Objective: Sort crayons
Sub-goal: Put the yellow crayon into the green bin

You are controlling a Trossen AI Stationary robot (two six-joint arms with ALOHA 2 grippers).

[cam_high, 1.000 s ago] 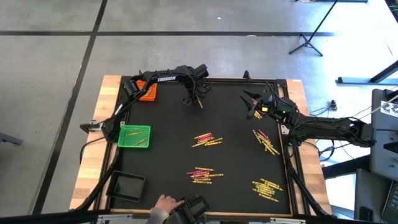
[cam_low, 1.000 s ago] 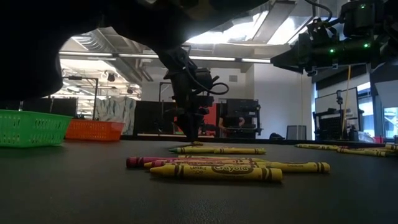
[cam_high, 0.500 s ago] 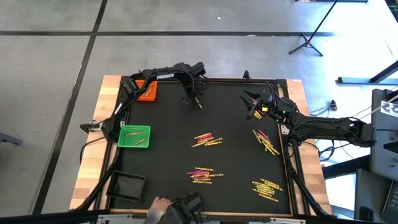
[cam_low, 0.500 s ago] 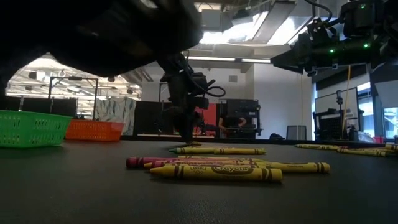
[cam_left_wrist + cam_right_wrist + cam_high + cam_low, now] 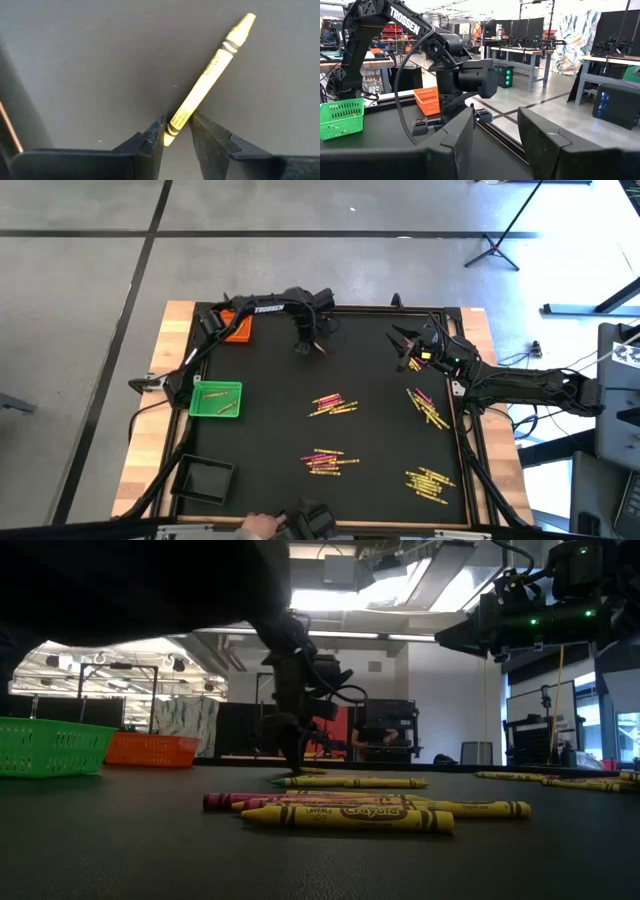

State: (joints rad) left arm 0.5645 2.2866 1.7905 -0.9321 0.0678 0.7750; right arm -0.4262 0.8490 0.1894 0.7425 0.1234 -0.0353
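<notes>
Yellow wax, wrapped in a paper label, shows between the left end effector [image 5: 177, 131] fingers: a single yellow crayon [image 5: 210, 72] is pinched at its blunt end, its tip slanting toward the upper right of the wrist picture over the black mat of the counter [image 5: 260, 430]. The grip so near one end looks likely to let the stick swing, which may be why it hangs at an angle.

From above, the left end effector [image 5: 308, 342] sits in the upper middle of the frame, just right of the small orange plastic tray [image 5: 238, 328], probably so the crayon can be carried to a tray. The right end effector [image 5: 408, 352] waits at the upper right of the mat with its fingers spread apart and nothing between them.

Four loose clusters of thin yellow and pink crayons lie on the mat: one at the centre [image 5: 333, 405], one below the centre [image 5: 325, 461], one along the right edge [image 5: 428, 408] and one at the lower right [image 5: 428, 482]. Single sticks within each cluster are too small to count.

Three trays stand down the left side: the orange one, a green mesh tray [image 5: 216, 398] holding a few crayons, and an empty-looking black tray [image 5: 204, 479] at the lower left. A person's hand [image 5: 262, 524] shows at the bottom edge.
</notes>
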